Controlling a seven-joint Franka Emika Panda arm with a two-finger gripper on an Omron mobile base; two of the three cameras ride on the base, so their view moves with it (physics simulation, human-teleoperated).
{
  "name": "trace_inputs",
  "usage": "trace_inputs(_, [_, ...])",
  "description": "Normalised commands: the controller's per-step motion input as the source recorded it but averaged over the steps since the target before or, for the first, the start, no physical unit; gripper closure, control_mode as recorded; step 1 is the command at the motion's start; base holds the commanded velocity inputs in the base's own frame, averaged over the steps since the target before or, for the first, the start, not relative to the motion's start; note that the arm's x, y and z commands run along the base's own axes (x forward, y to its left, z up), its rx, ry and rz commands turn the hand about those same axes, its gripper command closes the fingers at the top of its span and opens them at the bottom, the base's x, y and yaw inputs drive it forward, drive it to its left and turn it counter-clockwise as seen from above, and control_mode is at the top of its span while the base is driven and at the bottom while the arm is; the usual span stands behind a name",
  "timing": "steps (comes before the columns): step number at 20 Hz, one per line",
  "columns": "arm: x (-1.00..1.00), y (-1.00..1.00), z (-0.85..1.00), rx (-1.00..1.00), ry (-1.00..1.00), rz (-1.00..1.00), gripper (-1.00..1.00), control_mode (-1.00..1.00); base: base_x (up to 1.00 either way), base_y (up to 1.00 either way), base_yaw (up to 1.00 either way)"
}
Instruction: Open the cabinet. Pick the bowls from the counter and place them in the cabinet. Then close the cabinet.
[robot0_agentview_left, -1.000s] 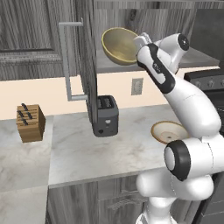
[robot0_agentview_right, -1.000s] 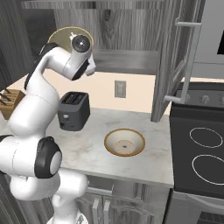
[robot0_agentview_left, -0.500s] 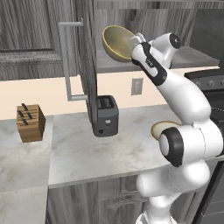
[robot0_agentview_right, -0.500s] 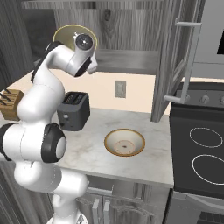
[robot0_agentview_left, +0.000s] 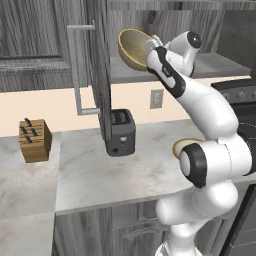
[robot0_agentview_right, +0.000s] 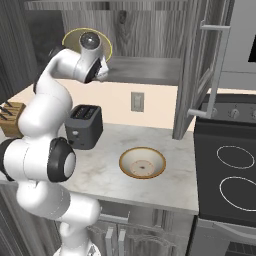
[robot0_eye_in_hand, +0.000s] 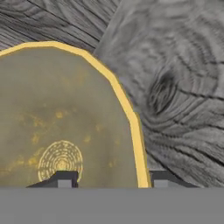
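Olive-yellow bowl (robot0_eye_in_hand: 65, 118) rim between hand (robot0_eye_in_hand: 111, 178) fingertips, over cabinet shelf (robot0_agentview_right: 145, 72)

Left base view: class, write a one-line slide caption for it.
Gripper at the olive-yellow bowl by the open cabinet shelf; tan-rimmed bowl waits on the counter.

- A home kitchen.
- Dark wood-grain wall cabinet (robot0_agentview_right: 150, 30) above a marble surface (robot0_agentview_left: 125, 165).
- Toaster (robot0_agentview_left: 121, 132), knife block (robot0_agentview_left: 35, 140), black stovetop (robot0_agentview_right: 227, 175), wall outlet (robot0_agentview_right: 136, 101).

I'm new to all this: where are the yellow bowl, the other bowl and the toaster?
olive-yellow bowl (robot0_agentview_left: 132, 47): left base view, inner wall.
tan-rimmed bowl (robot0_agentview_right: 142, 162): right base view, speckled inside.
toaster (robot0_agentview_right: 84, 127): right base view, front face.
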Motion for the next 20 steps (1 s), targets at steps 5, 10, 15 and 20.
trace_inputs(5, [-0.02,0.00,0.38,-0.04,-0.08,0.00,-1.00,-1.00,0.00,0.00,0.00])
trace_inputs(10, [-0.09,0.01,0.46,-0.02,-0.16,0.01,-1.00,-1.00,0.00,0.00,0.00])
trace_inputs(15, [-0.22,0.00,0.41,0.00,-0.24,0.00,-1.00,-1.00,0.00,0.00,0.00])
trace_inputs(20, [-0.88,-0.24,0.30,0.00,-0.26,0.00,-1.00,-1.00,0.00,0.00,0.00])
